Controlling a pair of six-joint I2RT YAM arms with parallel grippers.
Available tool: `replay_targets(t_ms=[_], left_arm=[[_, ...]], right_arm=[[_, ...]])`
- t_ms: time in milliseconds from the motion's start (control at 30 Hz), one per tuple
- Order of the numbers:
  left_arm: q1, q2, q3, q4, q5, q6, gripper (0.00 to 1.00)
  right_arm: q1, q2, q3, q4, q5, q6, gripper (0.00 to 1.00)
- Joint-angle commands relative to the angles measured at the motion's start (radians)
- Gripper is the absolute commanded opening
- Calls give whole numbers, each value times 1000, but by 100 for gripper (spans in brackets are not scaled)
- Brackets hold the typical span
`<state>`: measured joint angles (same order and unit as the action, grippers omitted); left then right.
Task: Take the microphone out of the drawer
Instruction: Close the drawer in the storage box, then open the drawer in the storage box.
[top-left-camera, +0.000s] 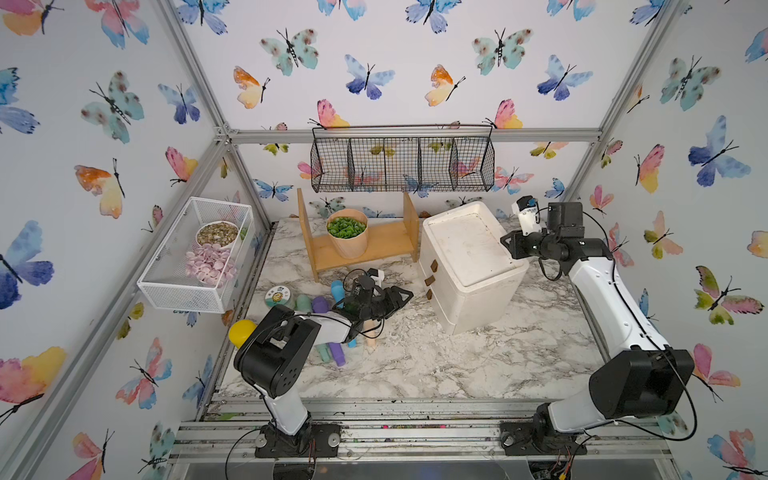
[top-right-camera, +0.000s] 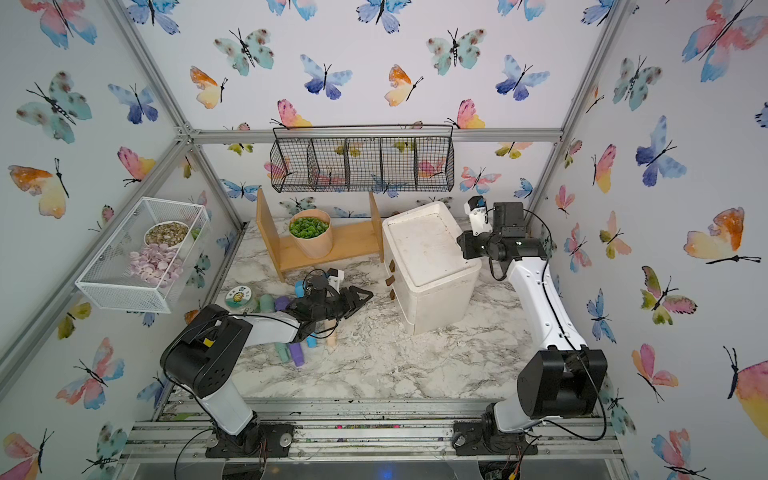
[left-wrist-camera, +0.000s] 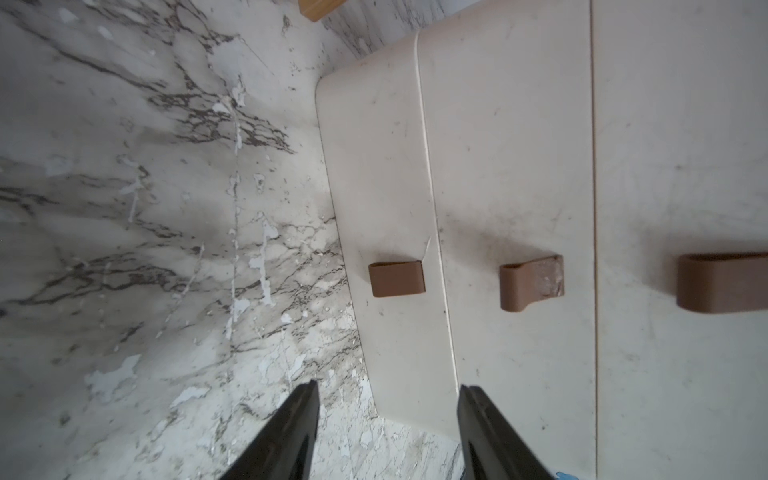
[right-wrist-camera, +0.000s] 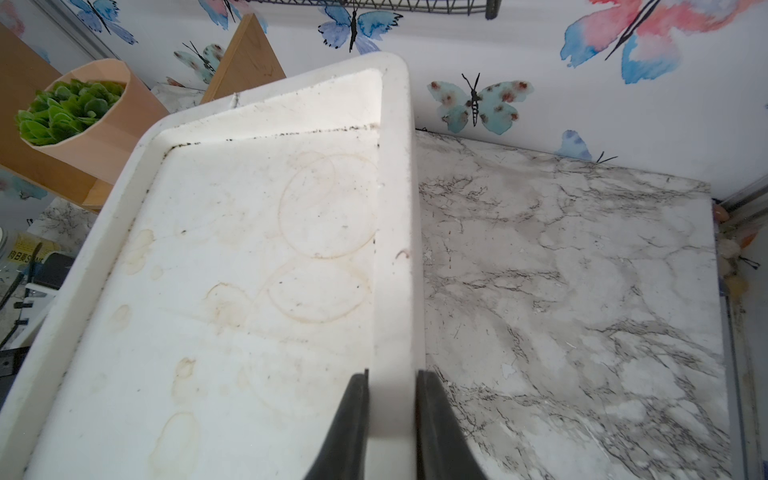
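Opening a drawer is the step in hand. All three fronts of the white drawer unit (top-left-camera: 469, 253) at the far right of the desk (top-left-camera: 457, 365) are closed, and no microphone shows in any view. I judge it lies inside one of the drawers, but which one cannot be told.

The right jaws are clenched on the raised rim (right-wrist-camera: 395, 208) along the unit's right edge, one on each side of it, which should brace the unit against the pull. The left jaws are released, with nothing between them, just left of the fronts and apart from them. In the left wrist view they line up with the lowest handle (left-wrist-camera: 397, 279), and the middle handle (left-wrist-camera: 531, 282) lies off to one side.

To do this well, drive the left jaws straight in until the brown tab sits deep between them, then clench fully before pulling. Pull level and square to the front, toward the left, so the drawer slides rather than jams or tips the unit. Coloured toys (top-left-camera: 321, 304) crowd the desk beneath the left arm, so the retreat has little room.
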<state>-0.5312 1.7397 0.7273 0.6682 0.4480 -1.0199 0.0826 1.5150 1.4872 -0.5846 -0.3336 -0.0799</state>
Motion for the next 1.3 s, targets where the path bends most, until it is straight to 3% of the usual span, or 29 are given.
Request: replay_targets(t_ms=[0,400,667,1267], left_arm=[[1,38,-2,165,7,-68,59],[-84,250,11,463,-16,-274,59],[-113,353,55,483,-49,-311,65],[-125,475,117,628,-123,-404,59]], right_arm=[[26,15,-25,-69,-124,45,4],[26,4,-35,-70,-122,42,5],[26,11,-27,-70,-133,42,4],[26,20,-23,-72,-136,37,4]])
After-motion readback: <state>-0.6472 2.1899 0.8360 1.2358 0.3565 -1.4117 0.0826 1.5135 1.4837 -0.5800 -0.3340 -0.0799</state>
